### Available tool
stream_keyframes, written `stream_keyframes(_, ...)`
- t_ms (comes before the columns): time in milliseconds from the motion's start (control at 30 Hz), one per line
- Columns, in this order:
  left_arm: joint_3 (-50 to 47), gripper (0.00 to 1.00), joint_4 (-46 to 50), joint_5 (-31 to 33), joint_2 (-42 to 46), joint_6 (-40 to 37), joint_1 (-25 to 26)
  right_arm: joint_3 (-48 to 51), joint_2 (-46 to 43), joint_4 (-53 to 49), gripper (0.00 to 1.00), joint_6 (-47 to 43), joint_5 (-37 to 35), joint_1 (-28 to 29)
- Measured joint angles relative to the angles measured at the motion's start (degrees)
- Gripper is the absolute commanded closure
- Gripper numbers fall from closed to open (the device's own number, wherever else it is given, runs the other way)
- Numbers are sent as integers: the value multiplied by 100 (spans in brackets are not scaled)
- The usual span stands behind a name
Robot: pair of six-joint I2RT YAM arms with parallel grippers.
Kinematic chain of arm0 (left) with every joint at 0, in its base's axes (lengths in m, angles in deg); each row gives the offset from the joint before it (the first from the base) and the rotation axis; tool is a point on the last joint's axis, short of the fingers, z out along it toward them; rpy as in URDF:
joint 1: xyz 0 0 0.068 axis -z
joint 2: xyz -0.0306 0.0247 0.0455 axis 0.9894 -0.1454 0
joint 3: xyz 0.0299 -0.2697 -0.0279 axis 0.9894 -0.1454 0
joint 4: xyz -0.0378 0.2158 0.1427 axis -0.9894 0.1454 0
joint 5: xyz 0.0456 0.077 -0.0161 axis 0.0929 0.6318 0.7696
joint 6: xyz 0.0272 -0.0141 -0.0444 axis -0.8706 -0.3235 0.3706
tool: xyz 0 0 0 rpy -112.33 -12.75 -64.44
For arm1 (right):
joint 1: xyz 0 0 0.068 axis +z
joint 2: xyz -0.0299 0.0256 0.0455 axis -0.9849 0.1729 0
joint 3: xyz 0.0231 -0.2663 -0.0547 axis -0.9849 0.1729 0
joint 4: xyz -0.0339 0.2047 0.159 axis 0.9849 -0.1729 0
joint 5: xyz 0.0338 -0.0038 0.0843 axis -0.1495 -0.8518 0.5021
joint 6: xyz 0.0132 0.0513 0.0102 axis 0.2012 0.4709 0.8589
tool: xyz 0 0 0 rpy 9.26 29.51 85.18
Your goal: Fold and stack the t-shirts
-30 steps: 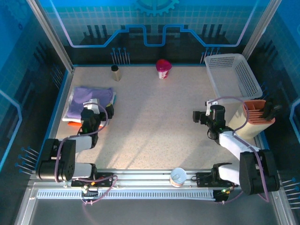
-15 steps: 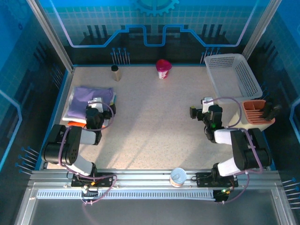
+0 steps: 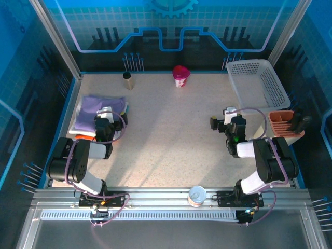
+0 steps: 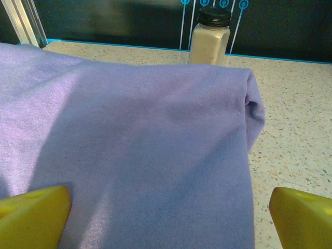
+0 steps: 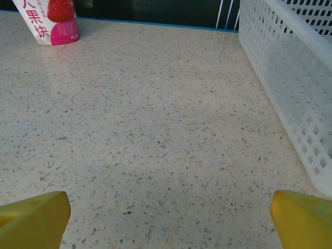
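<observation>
Hovering jaws-apart over the folded lavender t-shirt [image 4: 145, 135] at 9 o'clock on the table [image 5: 155, 129], left gripper [image 3: 107, 114] holds nothing, right gripper [image 3: 223, 119] likewise released at 3 o'clock by the basket [image 5: 290, 78]; risk: a low pass could snag the top fold and skew the stack.

Lavender shirt [image 4: 135, 145] covers frame from 9 o'clock past centre, lying on other folded shirts. Rounded fold corner at 2 o'clock. Bare worktop at 3 to 4 o'clock. Jar [image 4: 209, 36], black cap, pale contents, upright at 12 to 1 o'clock just behind shirt edge. Left pincer [image 4: 168, 218] spread wide: yellow fingers [image 4: 32, 213] at 7 and 5 o'clock, one over cloth, other over worktop; contact with cloth unclear.
</observation>
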Motion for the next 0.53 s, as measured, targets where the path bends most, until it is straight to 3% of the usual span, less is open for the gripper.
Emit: stream_keyframes(533, 0, 1, 0, 24, 0, 0, 0, -13, 0, -11, 0, -107, 551, -76)
